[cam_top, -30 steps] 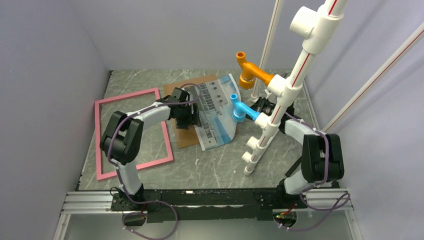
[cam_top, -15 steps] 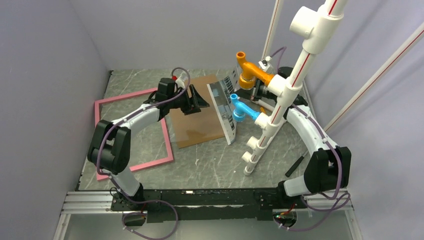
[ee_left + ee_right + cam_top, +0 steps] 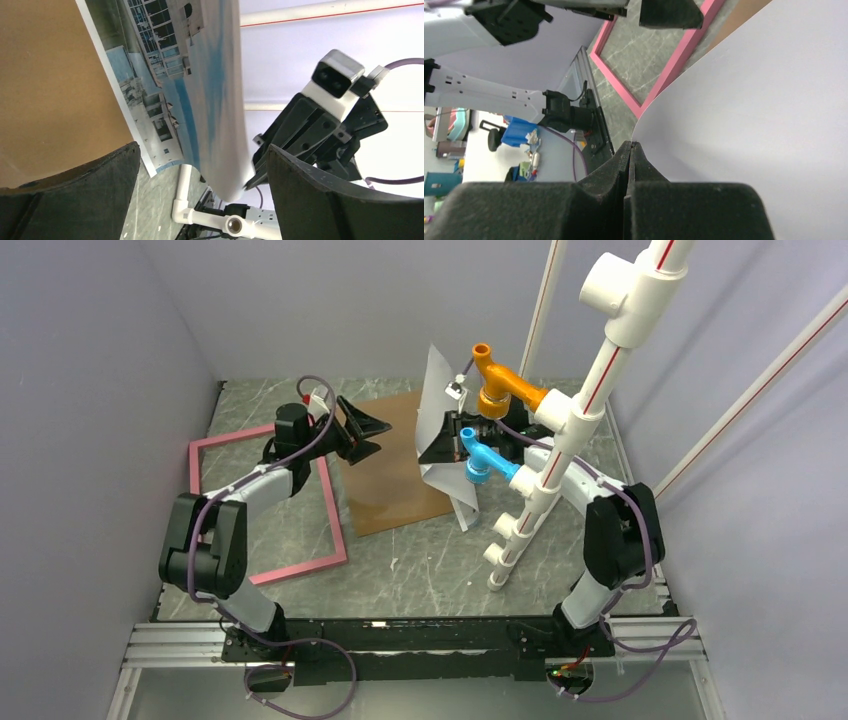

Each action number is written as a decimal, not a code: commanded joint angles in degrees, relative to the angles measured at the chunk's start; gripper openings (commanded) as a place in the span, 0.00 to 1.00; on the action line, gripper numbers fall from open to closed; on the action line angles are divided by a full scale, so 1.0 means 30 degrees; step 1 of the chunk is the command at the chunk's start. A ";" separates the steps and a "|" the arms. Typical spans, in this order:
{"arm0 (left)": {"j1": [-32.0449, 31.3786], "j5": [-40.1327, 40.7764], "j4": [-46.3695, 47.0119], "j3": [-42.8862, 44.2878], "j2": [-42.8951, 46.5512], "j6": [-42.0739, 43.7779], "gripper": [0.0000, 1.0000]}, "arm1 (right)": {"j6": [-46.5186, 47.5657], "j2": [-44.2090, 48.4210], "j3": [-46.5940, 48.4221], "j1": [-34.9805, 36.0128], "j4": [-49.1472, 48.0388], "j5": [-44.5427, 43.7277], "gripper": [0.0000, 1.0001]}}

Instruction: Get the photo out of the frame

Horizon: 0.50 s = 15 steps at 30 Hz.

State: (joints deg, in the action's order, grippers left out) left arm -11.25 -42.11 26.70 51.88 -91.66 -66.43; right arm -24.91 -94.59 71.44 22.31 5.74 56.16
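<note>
The photo (image 3: 437, 390) stands nearly on edge above the table, its white back toward the camera. Its printed building side shows in the left wrist view (image 3: 200, 75). My right gripper (image 3: 430, 452) is shut on the photo's edge, and the right wrist view (image 3: 630, 145) shows the white sheet (image 3: 764, 100) pinched there. My left gripper (image 3: 366, 430) is open and empty, left of the photo and apart from it; its fingers (image 3: 75, 200) show in the left wrist view. The pink frame (image 3: 200, 455) lies flat and empty at the left and also shows in the right wrist view (image 3: 674, 60).
The plain brown backing board (image 3: 390, 485) lies flat between the frame and the photo, and shows in the left wrist view (image 3: 50, 75). A white pipe stand (image 3: 545, 470) with an orange fitting (image 3: 497, 385) and a blue fitting (image 3: 480, 460) rises just right of the photo.
My right gripper has lifted and turned the photo off the backing board to nearly upright. My left gripper has opened wider and risen.
</note>
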 commanded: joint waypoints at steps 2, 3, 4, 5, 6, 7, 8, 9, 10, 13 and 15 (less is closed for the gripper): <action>-0.0644 0.1287 -0.3459 0.2866 0.0604 0.2530 0.98 | 0.0583 -0.0142 0.0774 0.0933 -0.1016 0.0727 0.00; -0.0851 0.1705 -0.4250 0.3450 0.0431 0.3169 0.98 | 0.0518 -0.0141 0.0691 0.0983 -0.1160 0.0736 0.00; -0.1089 0.2021 -0.4729 0.3966 0.0244 0.3597 0.98 | 0.0532 -0.0160 0.0659 0.1033 -0.1108 0.0656 0.00; -0.1346 0.2199 -0.5163 0.4470 0.0041 0.3889 0.98 | 0.0578 -0.0209 0.0676 0.1072 -0.1021 0.0595 0.00; -0.1627 0.2350 -0.5708 0.5079 -0.0270 0.4237 0.98 | 0.0580 -0.0245 0.0642 0.1088 -0.0992 0.0584 0.00; -0.1882 0.2629 -0.6618 0.5865 -0.0638 0.4617 0.97 | 0.0507 -0.0271 0.0587 0.1090 -0.1087 0.0571 0.00; -0.2134 0.2883 -0.7615 0.6648 -0.1065 0.5038 0.96 | 0.0432 -0.0271 0.0525 0.1112 -0.1128 0.0559 0.00; -0.2341 0.3025 -0.8226 0.7314 -0.1547 0.5303 0.94 | 0.0353 -0.0260 0.0480 0.1119 -0.1236 0.0553 0.00; -0.2499 0.3153 -0.8760 0.7895 -0.2035 0.5417 0.92 | 0.0295 -0.0191 0.0442 0.1164 -0.1312 0.0542 0.00; -0.2893 0.3619 -1.0658 0.9708 -0.3447 0.5916 0.85 | 0.0252 -0.0045 0.0436 0.1380 -0.1312 0.0363 0.00; -0.3078 0.3958 -1.1515 1.0598 -0.4221 0.6167 0.82 | 0.0272 0.0048 0.0427 0.1465 -0.1257 0.0245 0.00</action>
State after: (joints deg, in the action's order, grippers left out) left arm -19.49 -33.56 2.09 78.85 -99.88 -52.25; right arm -24.53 -95.98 71.68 25.76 4.93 56.18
